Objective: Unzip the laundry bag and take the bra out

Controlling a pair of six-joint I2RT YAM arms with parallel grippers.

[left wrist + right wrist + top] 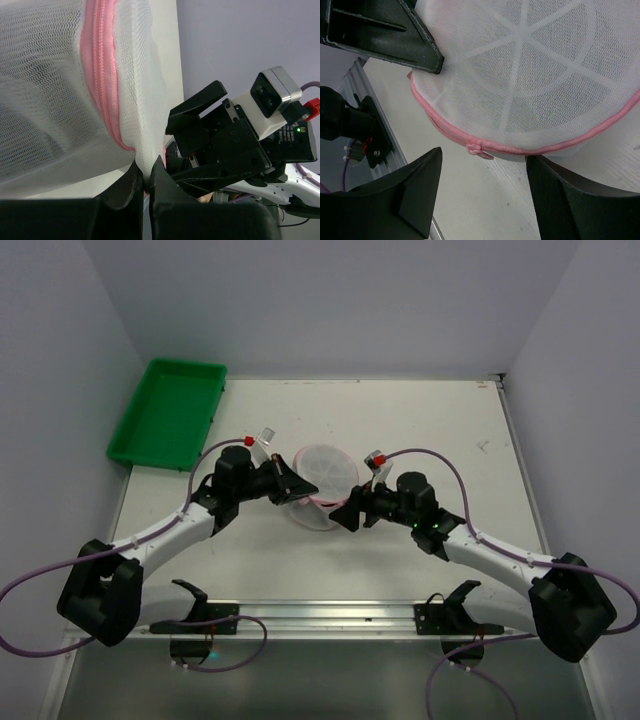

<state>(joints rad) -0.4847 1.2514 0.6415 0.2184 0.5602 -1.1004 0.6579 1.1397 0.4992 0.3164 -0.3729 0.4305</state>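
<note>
The laundry bag (325,480) is a round white mesh drum with pink zipper trim, lying mid-table between both arms. My left gripper (146,175) is shut on a fold of its white mesh side (147,125) just beside the pink zipper (102,75). My right gripper (485,167) is open at the bag's near right edge, its fingers apart on either side of the pink zipper pull (479,149), which hangs free and untouched. The zipper looks closed along the part I see. The bra is hidden; I cannot make it out through the mesh.
A green plastic tray (165,412) sits at the table's far left corner. A metal rail (330,615) runs along the near edge between the arm bases. White walls enclose the table on three sides.
</note>
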